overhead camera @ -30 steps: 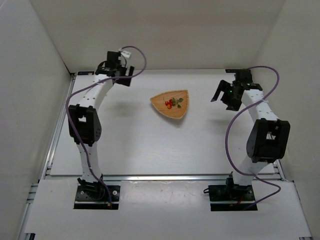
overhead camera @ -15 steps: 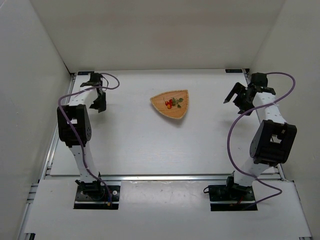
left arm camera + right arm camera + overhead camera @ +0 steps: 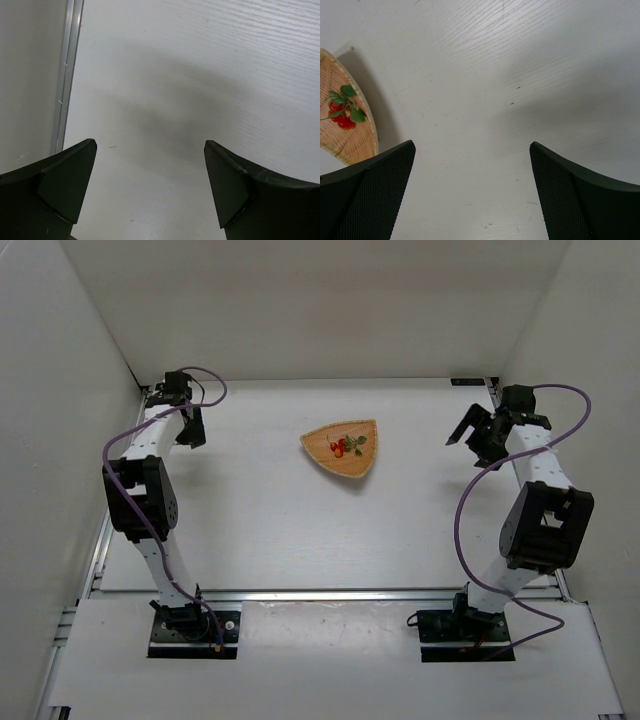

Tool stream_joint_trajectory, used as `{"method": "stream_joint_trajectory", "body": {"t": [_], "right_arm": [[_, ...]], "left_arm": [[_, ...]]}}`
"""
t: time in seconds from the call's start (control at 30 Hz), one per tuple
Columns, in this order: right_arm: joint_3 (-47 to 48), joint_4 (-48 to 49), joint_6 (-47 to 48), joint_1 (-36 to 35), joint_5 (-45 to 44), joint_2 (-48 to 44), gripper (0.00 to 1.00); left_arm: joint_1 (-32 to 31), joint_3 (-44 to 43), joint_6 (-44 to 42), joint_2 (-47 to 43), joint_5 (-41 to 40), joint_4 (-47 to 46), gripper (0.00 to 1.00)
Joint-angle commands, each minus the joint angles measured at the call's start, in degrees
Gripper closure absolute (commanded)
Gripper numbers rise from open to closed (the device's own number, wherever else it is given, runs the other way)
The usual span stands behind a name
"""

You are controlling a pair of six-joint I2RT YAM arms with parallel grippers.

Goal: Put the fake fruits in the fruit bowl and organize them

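The fruit bowl (image 3: 325, 443) is a tan wicker basket at the far middle of the table. The fake fruits (image 3: 344, 447), small red berries with green leaves, lie together inside it. I cannot tell the single cherry from the cluster. In the right wrist view the bowl (image 3: 347, 142) is at the left edge with the red berries (image 3: 341, 119) in it. My left gripper (image 3: 192, 433) is open and empty at the far left, over bare table (image 3: 150, 144). My right gripper (image 3: 462, 447) is open and empty, right of the bowl, also seen in its wrist view (image 3: 472, 144).
An aluminium rail (image 3: 65, 75) runs along the table's left edge beside the left gripper, with the white side wall (image 3: 60, 420) behind it. The right wall (image 3: 590, 390) stands close behind the right arm. White table (image 3: 300, 520) lies between the arms.
The left arm has swung away from the bowl to the far left corner. The right arm moved right a little and then held still. The fruits have not moved.
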State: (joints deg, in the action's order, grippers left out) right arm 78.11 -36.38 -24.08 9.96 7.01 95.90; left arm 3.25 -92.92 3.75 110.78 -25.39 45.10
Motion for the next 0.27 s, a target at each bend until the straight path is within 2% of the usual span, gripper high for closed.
{"method": "stream_joint_trajectory", "body": {"t": [0.0, 0.23], "right_arm": [[0.6, 0.2, -0.4, 0.1, 0.2, -2.8, 0.01], [-1.1, 2.1, 0.3, 0.1, 1.9, -4.7, 0.01]], "left_arm": [[-0.2, -0.2, -0.5, -2.6, 2.8, 0.5, 0.00], [-0.7, -0.2, -0.5, -2.1, 4.0, 1.0, 0.00]]}}
